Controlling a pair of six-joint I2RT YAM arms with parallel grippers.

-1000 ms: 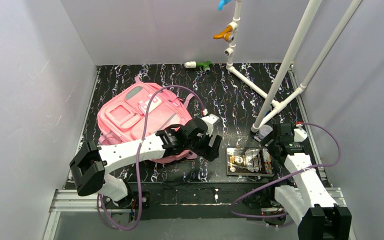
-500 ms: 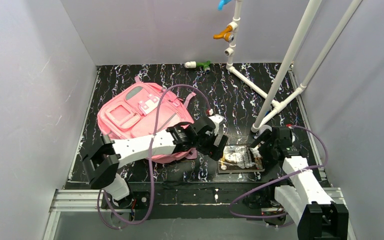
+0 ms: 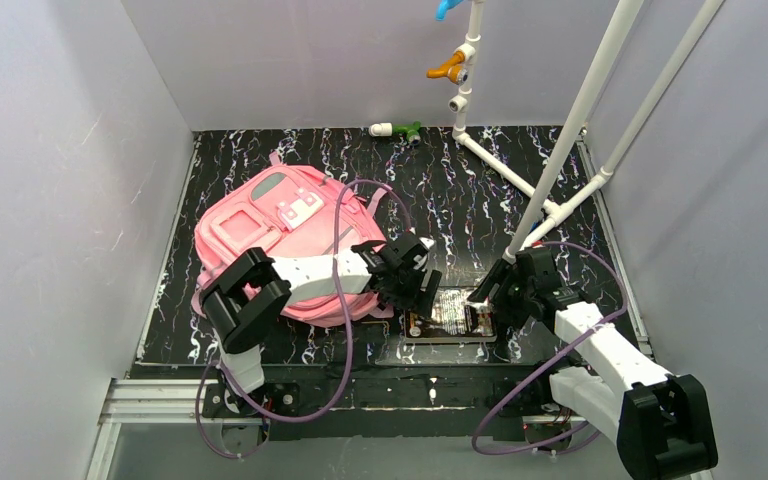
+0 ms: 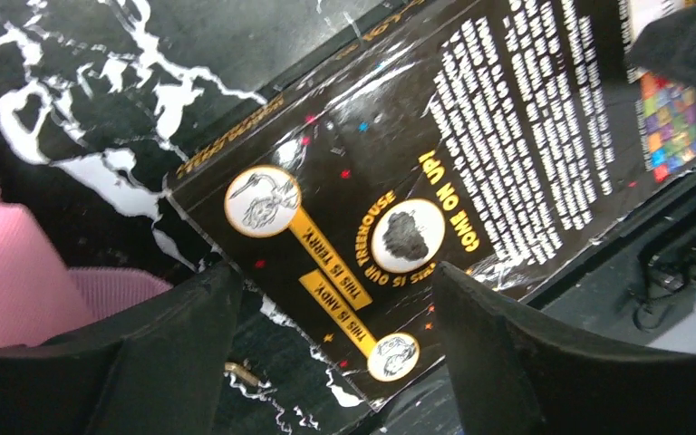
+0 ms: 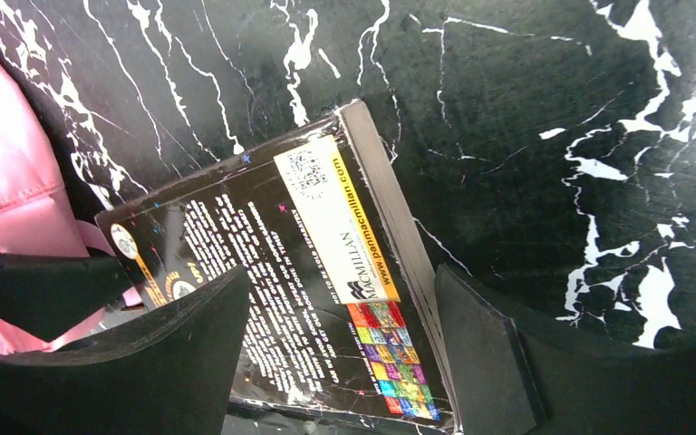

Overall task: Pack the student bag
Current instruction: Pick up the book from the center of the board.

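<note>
backpack: pink, lies flat on the left half of the table, front pocket and white patch facing up. Its near-right corner sits just beside the book.
bag opening: can't tell whether the main zip is open. No gap shows from above.
book: black paperback, flat on the table, back cover up, near the near edge and right of the backpack. It is outside the bag.
left gripper: low over the book's left end. The wrist view shows its fingers spread wide with the cover between them and nothing gripped. Pink fabric shows at the left edge of that view.
right gripper: low over the book's right end, fingers also wide apart and holding nothing. In its wrist view one finger hangs over the cover and the other sits outside the page edge. Can't tell whether either touches the book.
progress: early, as I read it. Nothing is visibly packed, and the one loose item in view is on the table.
left to do: probably grip the book, open the bag mouth, slide the book in, close up.
risk: a thin book flat on a hard top gives little edge to pinch, so it may need both arms. Soft fabric will likely sag shut.
pipe frame: white, far right, its lower end close to the right gripper.
</note>
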